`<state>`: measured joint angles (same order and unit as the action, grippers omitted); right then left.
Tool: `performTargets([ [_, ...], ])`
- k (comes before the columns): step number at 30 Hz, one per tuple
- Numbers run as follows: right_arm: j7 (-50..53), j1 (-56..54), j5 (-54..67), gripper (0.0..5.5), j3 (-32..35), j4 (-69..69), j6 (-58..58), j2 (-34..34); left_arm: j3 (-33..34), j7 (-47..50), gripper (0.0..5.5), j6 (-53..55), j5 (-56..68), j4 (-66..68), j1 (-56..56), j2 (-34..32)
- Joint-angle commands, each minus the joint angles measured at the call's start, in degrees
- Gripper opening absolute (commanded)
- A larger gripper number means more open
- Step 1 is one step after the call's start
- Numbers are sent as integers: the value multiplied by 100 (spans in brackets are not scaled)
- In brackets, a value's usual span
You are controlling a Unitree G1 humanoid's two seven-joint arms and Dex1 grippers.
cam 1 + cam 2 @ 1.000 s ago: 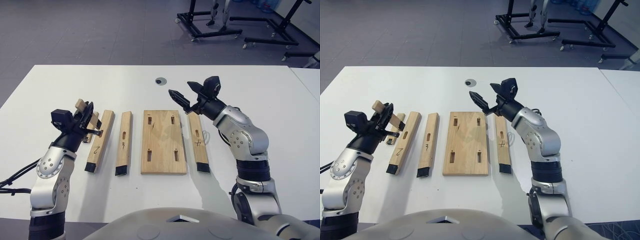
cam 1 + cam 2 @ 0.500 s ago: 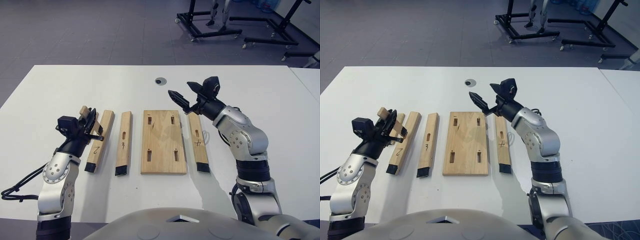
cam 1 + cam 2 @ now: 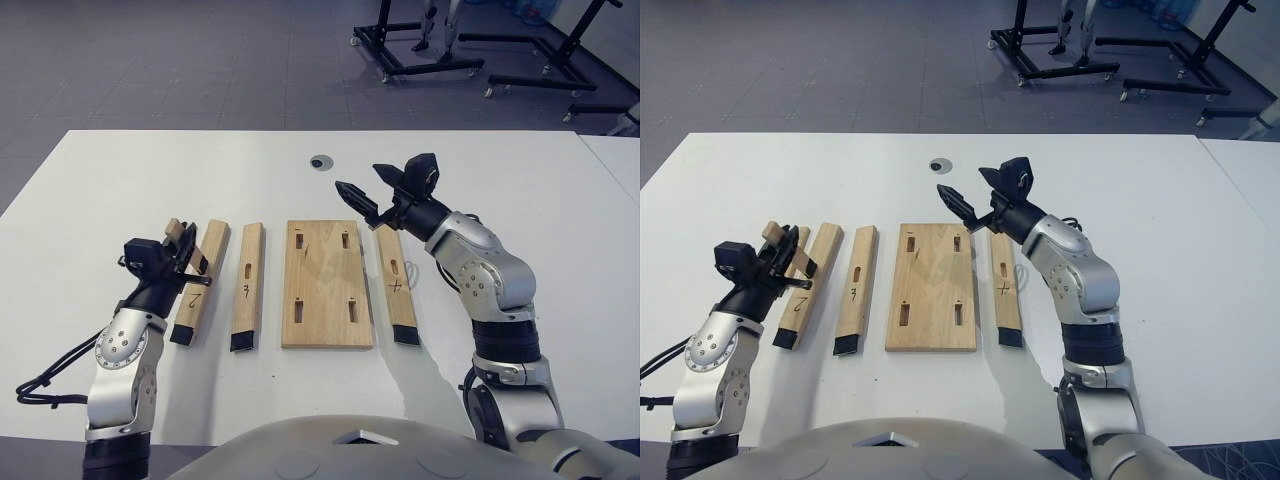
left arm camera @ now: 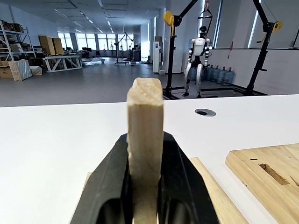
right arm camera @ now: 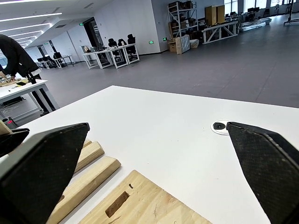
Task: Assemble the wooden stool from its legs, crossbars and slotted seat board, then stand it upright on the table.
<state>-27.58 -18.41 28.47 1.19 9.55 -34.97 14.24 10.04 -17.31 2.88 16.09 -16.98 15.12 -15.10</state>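
My left gripper is shut on a short wooden crossbar, held low over the table beside the far end of the leg marked 2. In the left wrist view the crossbar stands upright between the black fingers. The leg marked 3, the slotted seat board and the leg marked 4 lie flat in a row. My right gripper hovers open above the board's far right corner, holding nothing. Its fingers are spread wide over the board.
The white table has a round cable grommet behind the board. Bare tabletop stretches to the far left and right. Black wheeled frames stand on the floor beyond the table.
My left arm has shifted slightly right and lower with the crossbar, closer to leg 2's far end. The right arm and the parts on the table have not moved.
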Motion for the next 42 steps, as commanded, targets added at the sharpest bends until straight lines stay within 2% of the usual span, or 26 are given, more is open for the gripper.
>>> performTargets([
  [1, 31, 46, -21, 540, -12, 67, -18, 4, 40, 5, 39, 5, -33, 103, -12, 11],
  [10, 22, 63, -17, 540, -31, 76, -18, -1, -32, -16, 39, -137, -186, 293, 37, 56],
  [19, 32, 48, -60, 540, -103, 60, -39, 10, -409, -97, 39, -614, -714, 1359, -12, 44],
  [26, 74, 69, -71, 540, -119, 66, -16, -34, -121, -89, 39, 102, -169, 1562, -160, -48],
  [42, 156, 139, -71, 540, -127, 132, -31, -101, -320, -30, 39, 695, -338, 1657, -172, -301],
])
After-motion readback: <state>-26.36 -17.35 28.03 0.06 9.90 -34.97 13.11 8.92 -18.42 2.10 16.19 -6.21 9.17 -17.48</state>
